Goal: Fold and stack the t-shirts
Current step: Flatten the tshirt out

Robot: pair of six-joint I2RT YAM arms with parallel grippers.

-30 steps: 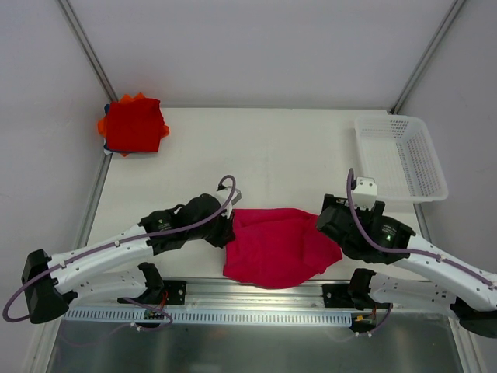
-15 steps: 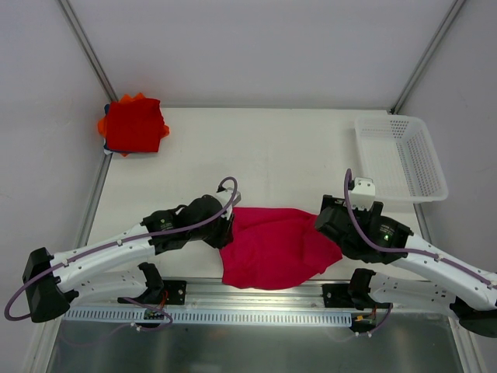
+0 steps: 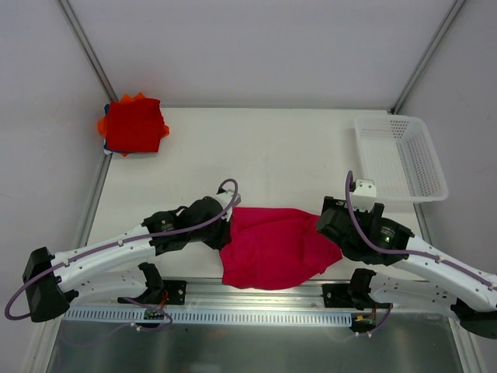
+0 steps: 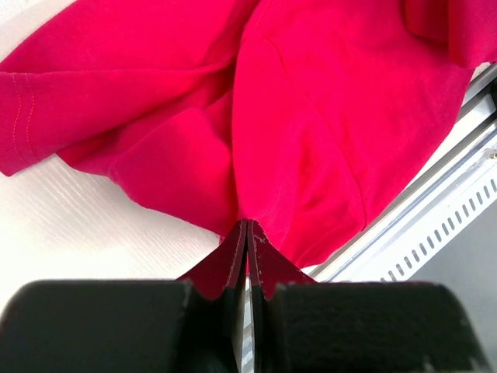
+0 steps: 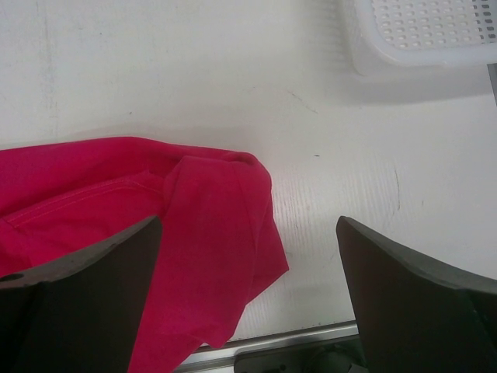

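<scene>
Crumpled crimson-pink cloth t-shirt [image 3: 276, 247] lies unfolded at the near edge of the white tabletop [image 3: 287, 155], between the two arms. Left jaws pressed together, pinching its left edge; right jaws spread wide above its right corner. Stack of folded bright red and orange cloth t-shirts [image 3: 134, 124] sits in the far left corner, well apart; white perforated plastic basket [image 3: 400, 155] at far right.

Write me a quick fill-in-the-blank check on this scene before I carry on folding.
1. The left gripper is ____ on the crimson-pink cloth t-shirt.
2. The right gripper has its jaws ____.
3. The folded t-shirt stack has a top layer of bright ____.
4. The white perforated plastic basket sits far ____ in the top view.
Missing words: shut; open; red; right.
</scene>
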